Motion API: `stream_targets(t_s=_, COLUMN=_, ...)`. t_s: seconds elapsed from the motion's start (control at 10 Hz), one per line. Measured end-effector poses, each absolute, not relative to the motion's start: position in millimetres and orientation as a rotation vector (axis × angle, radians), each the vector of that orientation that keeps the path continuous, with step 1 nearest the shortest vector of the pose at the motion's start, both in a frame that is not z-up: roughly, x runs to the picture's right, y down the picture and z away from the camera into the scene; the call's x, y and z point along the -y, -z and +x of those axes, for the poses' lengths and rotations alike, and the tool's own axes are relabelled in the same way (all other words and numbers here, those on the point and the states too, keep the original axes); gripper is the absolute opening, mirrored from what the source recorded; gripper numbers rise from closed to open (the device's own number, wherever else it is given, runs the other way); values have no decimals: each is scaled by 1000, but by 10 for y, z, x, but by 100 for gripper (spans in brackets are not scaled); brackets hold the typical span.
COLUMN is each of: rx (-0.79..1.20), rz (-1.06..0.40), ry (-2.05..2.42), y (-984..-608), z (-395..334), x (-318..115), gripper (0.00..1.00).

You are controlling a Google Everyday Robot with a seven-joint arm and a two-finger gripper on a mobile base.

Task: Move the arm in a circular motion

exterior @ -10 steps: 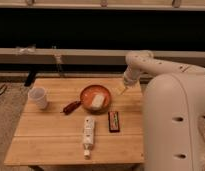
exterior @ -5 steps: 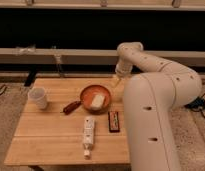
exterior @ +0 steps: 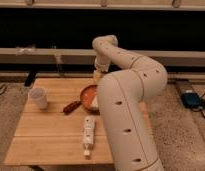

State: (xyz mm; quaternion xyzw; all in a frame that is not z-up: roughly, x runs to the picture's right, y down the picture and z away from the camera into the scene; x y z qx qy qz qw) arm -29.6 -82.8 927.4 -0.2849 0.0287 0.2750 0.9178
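Note:
The arm (exterior: 127,95) is a big glossy white tube with small dark holes, rising from the bottom right and bending at an elbow (exterior: 151,75) toward the upper middle. Its wrist turns down at the far side of the wooden table (exterior: 51,125). The gripper (exterior: 97,76) hangs just above the far rim of the orange bowl (exterior: 87,95). The arm's near segment hides the bowl's right half and the table's right side.
A white cup (exterior: 38,97) stands at the table's left. The bowl's dark red handle sticks out to the left. A white bottle (exterior: 89,131) lies toward the front edge. A dark wall with a rail (exterior: 46,52) runs behind. A blue object (exterior: 191,99) lies on the floor at right.
The arm has swung to the left across the table. Its wrist has moved left along the far edge, and the near segment now covers the dark bar and the bowl's right half.

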Motion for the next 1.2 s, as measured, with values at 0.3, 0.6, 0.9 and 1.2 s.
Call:
stream_targets(t_s=0.3, rx=1, rz=-585, ry=-427, y=-8848, z=-871, x=590, gripper=75)
stream_targets(t_s=0.6, rx=72, rz=-628, ry=-289, y=-8240, z=-1371, x=84, gripper=75)
stream_targets(t_s=0.9, rx=160, rz=-736, ry=-215, y=-7755, z=-1636, x=-302, gripper=75)
stream_targets(t_s=1.2, rx=188, rz=-811, ry=-226, y=-7492, z=-1395, x=-554, gripper=75)
